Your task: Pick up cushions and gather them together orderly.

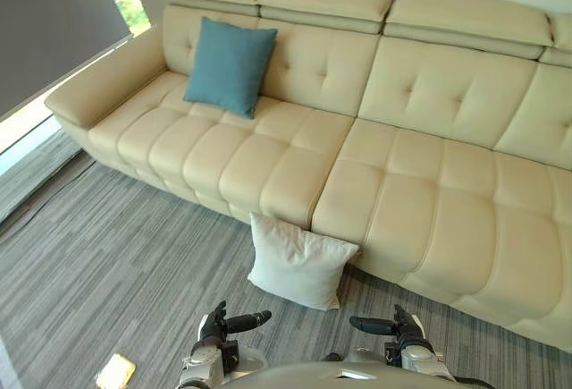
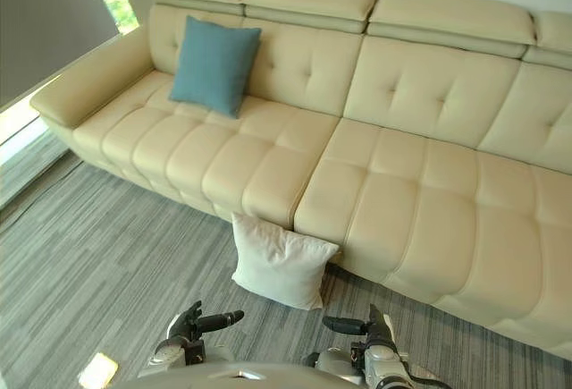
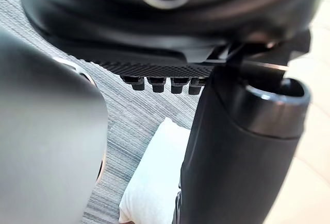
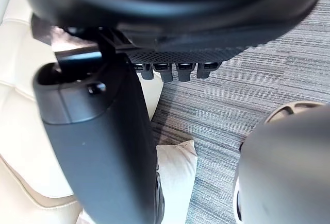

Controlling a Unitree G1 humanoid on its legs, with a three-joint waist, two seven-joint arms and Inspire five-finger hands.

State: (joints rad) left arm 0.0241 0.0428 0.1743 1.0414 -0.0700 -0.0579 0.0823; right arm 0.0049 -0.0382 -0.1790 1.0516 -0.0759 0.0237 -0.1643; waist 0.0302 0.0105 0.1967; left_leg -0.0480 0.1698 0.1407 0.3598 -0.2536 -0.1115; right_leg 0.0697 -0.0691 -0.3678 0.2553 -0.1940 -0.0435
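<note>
A white cushion (image 1: pixel 298 261) leans on the floor against the front of the cream sofa (image 1: pixel 384 183). A teal cushion (image 1: pixel 229 65) stands upright against the sofa's backrest on the left seat. My left hand (image 1: pixel 217 327) and right hand (image 1: pixel 399 327) hover low over the carpet, a little short of the white cushion, one on each side. Both hands hold nothing, thumbs pointing inward toward each other, fingers straight. The white cushion (image 3: pixel 154 177) shows past the left thumb, and the same white cushion (image 4: pixel 178 170) shows beyond the right thumb.
Grey striped carpet (image 1: pixel 107 264) covers the floor before the sofa. A small yellow object (image 1: pixel 115 372) lies on the carpet at the lower left. A window with a dark blind (image 1: pixel 54 22) stands to the left of the sofa's armrest.
</note>
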